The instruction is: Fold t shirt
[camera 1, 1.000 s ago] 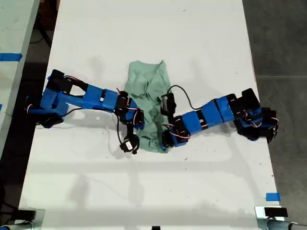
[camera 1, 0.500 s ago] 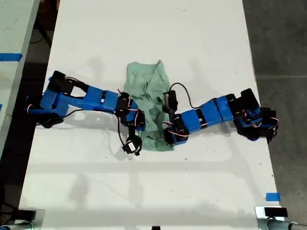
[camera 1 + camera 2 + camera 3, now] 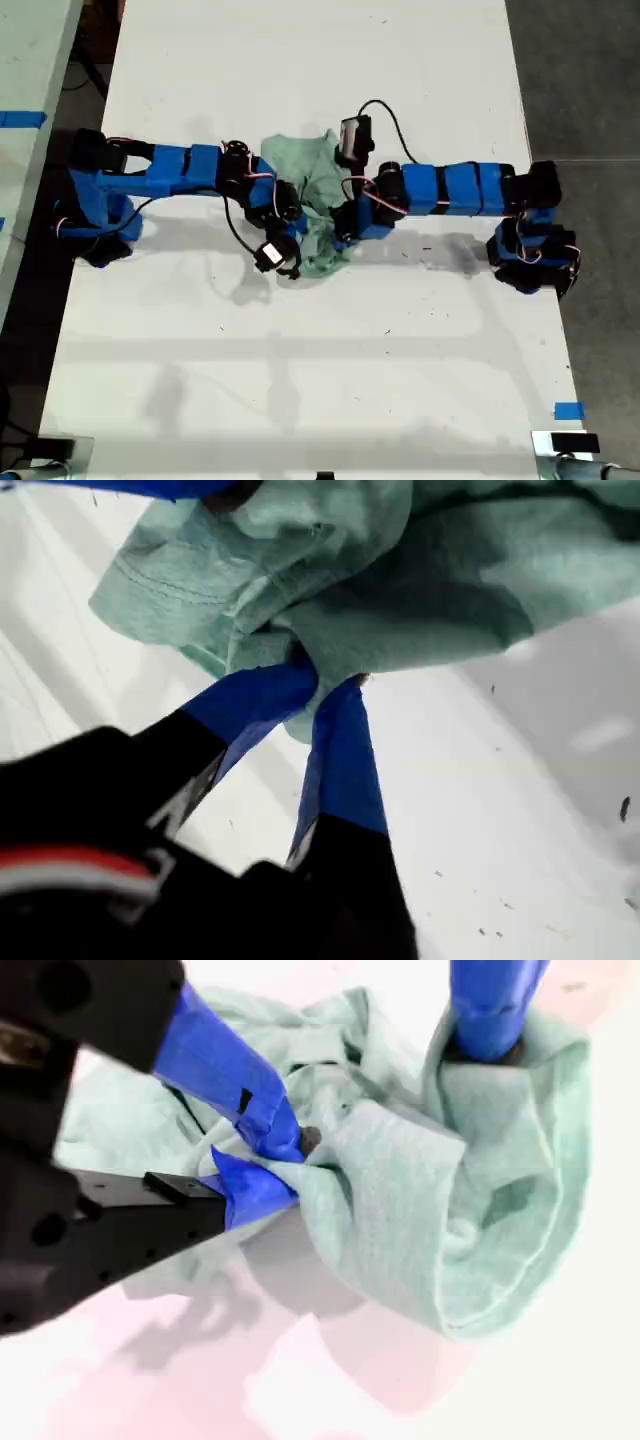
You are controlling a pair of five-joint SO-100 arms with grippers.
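The t shirt (image 3: 312, 196) lies bunched mid-table (image 3: 330, 380) in the exterior view, between my 2 arms. My first gripper (image 3: 330, 675) is closed on a pinch of its hem and my second gripper (image 3: 290, 1165) is clamped likewise on a fold, each with cloth lifted off the table. The fabric looks light, limp and wrinkle-prone, so I judge it will sag and slide unless I grip it at edges or corners, not the loose middle.

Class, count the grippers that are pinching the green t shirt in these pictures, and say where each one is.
2. My first gripper and my second gripper are each shut on the t shirt at mid-table; the wrist views don't show which side each holds.
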